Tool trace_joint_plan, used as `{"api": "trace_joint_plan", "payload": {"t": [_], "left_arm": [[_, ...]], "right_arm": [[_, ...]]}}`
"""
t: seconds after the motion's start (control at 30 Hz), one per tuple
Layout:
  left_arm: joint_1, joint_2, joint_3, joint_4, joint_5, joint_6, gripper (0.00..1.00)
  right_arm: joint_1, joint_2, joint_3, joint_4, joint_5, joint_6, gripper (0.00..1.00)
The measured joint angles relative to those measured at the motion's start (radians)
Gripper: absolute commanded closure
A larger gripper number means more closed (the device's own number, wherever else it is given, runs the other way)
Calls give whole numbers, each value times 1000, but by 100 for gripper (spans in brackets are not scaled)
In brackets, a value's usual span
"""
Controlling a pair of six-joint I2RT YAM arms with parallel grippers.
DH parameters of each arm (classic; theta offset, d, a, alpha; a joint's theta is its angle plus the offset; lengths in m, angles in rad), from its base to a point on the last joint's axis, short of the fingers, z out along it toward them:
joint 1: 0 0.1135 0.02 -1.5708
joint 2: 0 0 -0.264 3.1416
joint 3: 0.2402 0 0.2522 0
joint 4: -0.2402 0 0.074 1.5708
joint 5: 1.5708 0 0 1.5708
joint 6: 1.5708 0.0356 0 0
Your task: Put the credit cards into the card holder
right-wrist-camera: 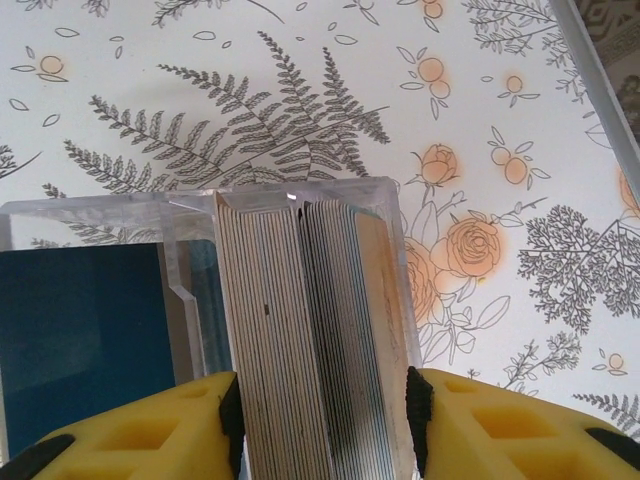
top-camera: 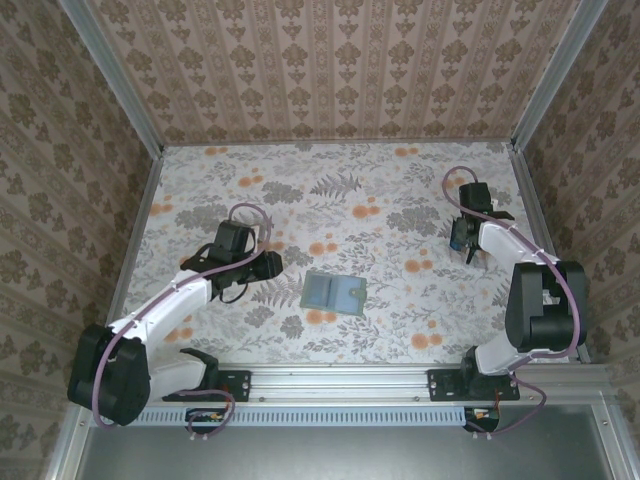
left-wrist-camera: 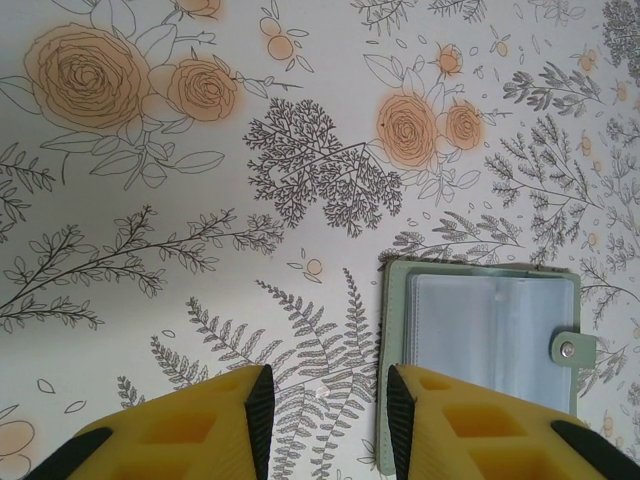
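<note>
The card holder (top-camera: 334, 292) lies open and flat at the table's middle, its clear slots (left-wrist-camera: 490, 340) facing up and a snap tab on its right edge. My left gripper (top-camera: 278, 267) hovers just left of it, open (left-wrist-camera: 328, 385), with bare table between the jaws and the right finger (left-wrist-camera: 470, 425) over the holder's left edge. At the far right my right gripper (top-camera: 465, 245) is over a clear box. A thick stack of credit cards (right-wrist-camera: 300, 320) stands on edge there. The right gripper (right-wrist-camera: 322, 395) straddles the stack, open, pads close against both sides.
The clear acrylic box (right-wrist-camera: 100, 215) has a second compartment on the left holding blue cards (right-wrist-camera: 80, 330). A metal rail (right-wrist-camera: 600, 80) borders the table just right of the box. Patterned walls enclose the floral tabletop (top-camera: 330, 200).
</note>
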Motion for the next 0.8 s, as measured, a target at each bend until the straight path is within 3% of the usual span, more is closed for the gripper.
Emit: {"api": "trace_joint_plan", "payload": {"t": [0.33,0.53,0.8], "left_arm": [[0,33,2,8,29,-9,63],[0,69,15,13,47,-9,64],[0,72,15,14,62,-9,64]], "right_arm": [[0,-40,-3,2,45,2,60],[0,-48,-4,1,56,2,70],[0,-55,-4,-1,56,2,68]]}}
